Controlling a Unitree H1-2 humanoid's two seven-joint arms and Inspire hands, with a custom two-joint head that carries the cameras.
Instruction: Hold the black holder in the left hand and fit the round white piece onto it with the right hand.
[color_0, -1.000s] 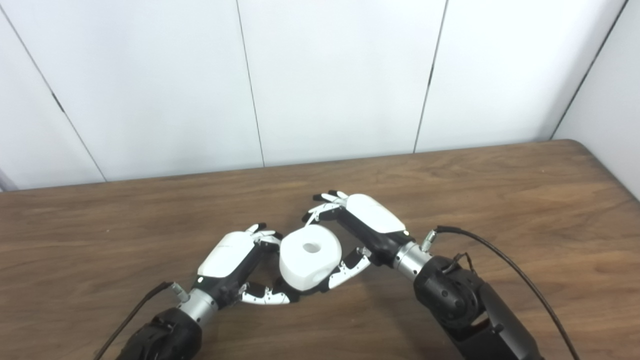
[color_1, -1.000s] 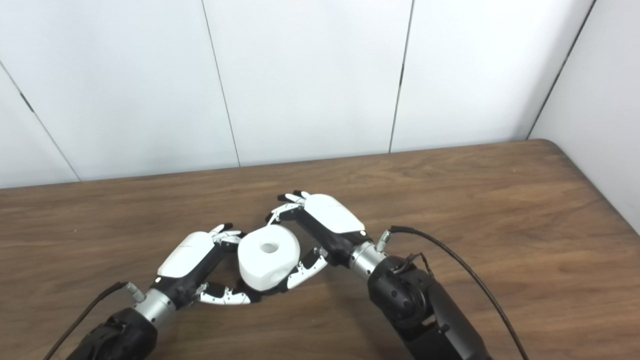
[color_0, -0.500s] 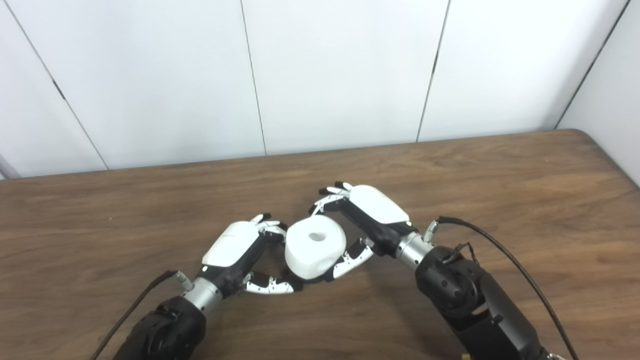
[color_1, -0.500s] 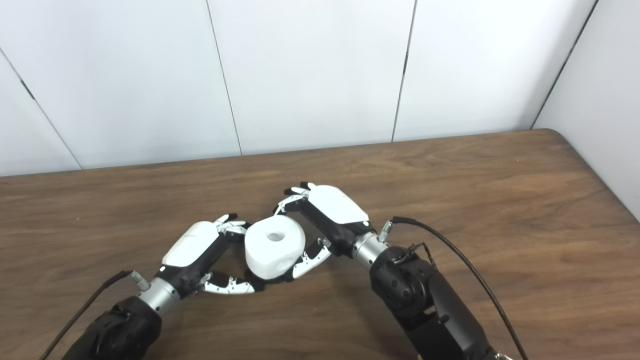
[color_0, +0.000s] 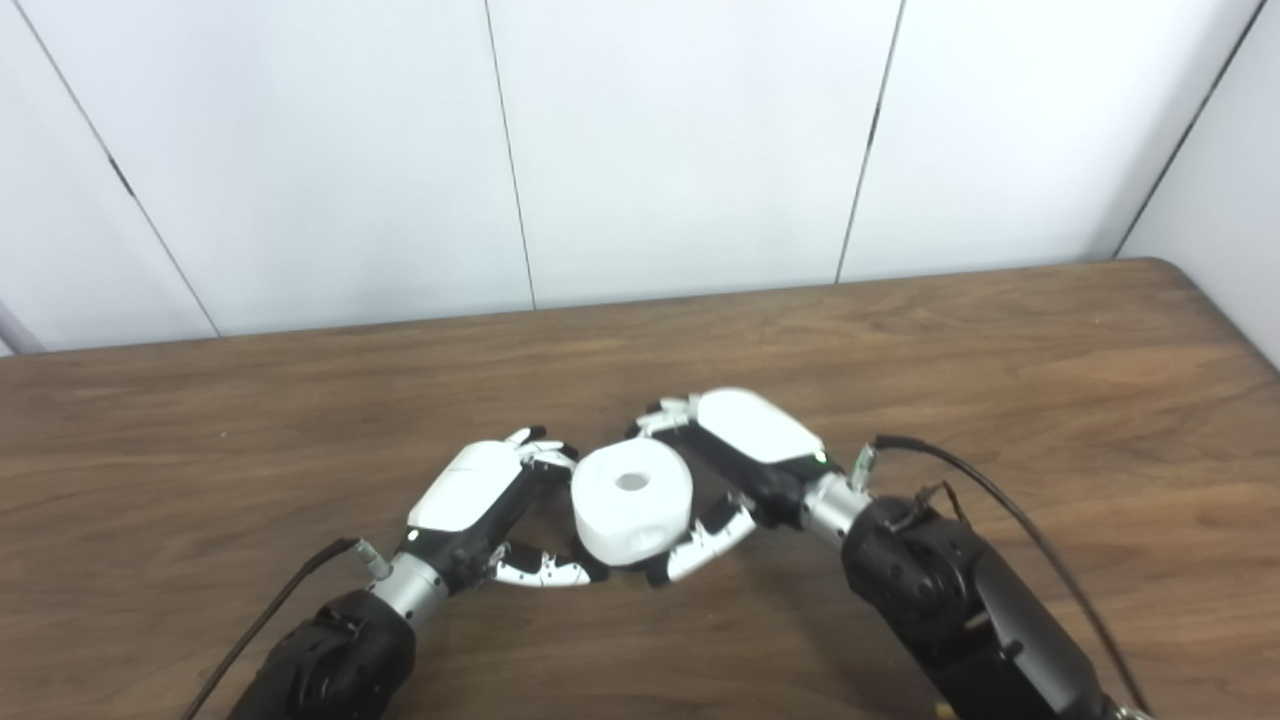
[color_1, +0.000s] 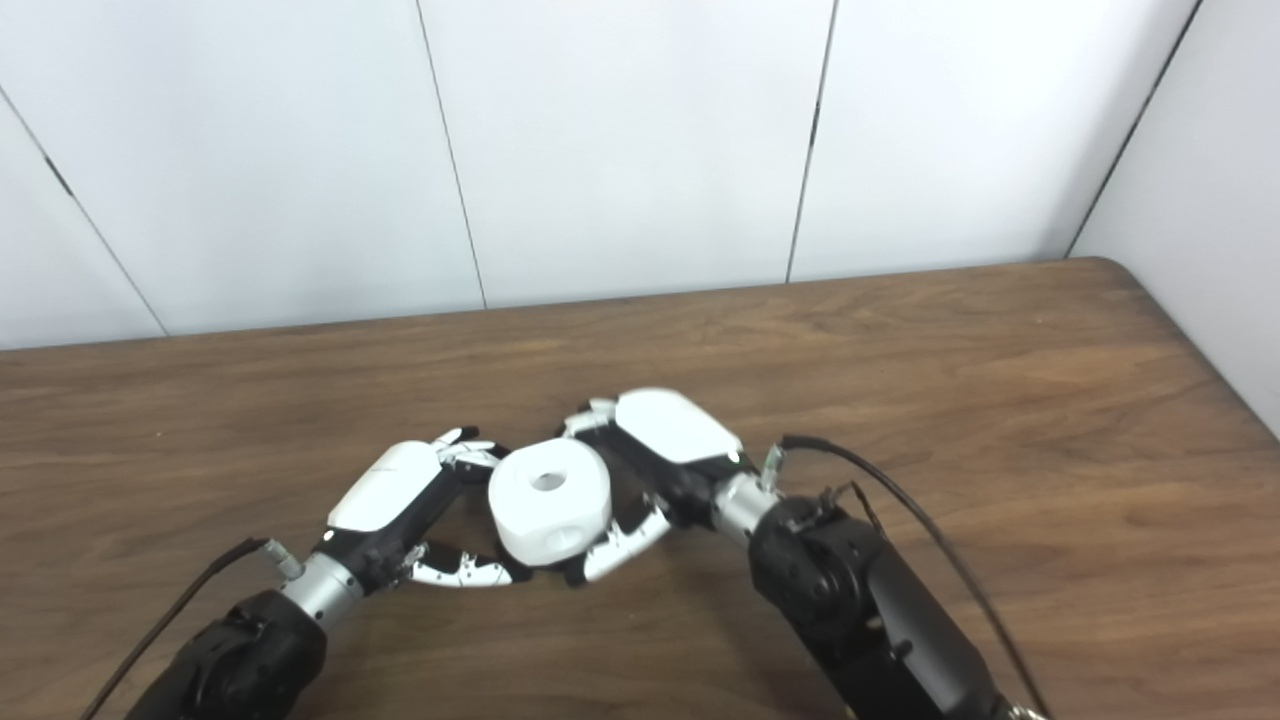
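While the brown surface (color_0: 1000, 380) looks the same apart from a slight shift of the whole view, which I put down to the cameras, the real change lies between the two hands. The right hand (color_0: 745, 450) now sits lower and flatter than it did a second ago: its white back was tipped up with the fingers lifted above the round white piece (color_0: 632, 500), and now those fingers (color_0: 668, 412) curl down behind the piece's far side, with the thumb (color_0: 700, 542) pressed against its near lower edge. So the right hand holds the piece, narrow around it. The piece itself was tilted toward the right a second ago and now stands level, its centre hole facing straight up, and it sits lower between the two thumbs. My reading is that it has been pushed down and squared up, so the fitting is near its end or done.

The left hand (color_0: 470, 500) has hardly moved. Its fingers (color_0: 545, 458) touch the piece's left side and its thumb (color_0: 535, 572) reaches under the near edge. The black holder should be there, beneath the piece, but almost none of it shows, so I cannot tell how the left hand grips it or whether the piece is fully seated.
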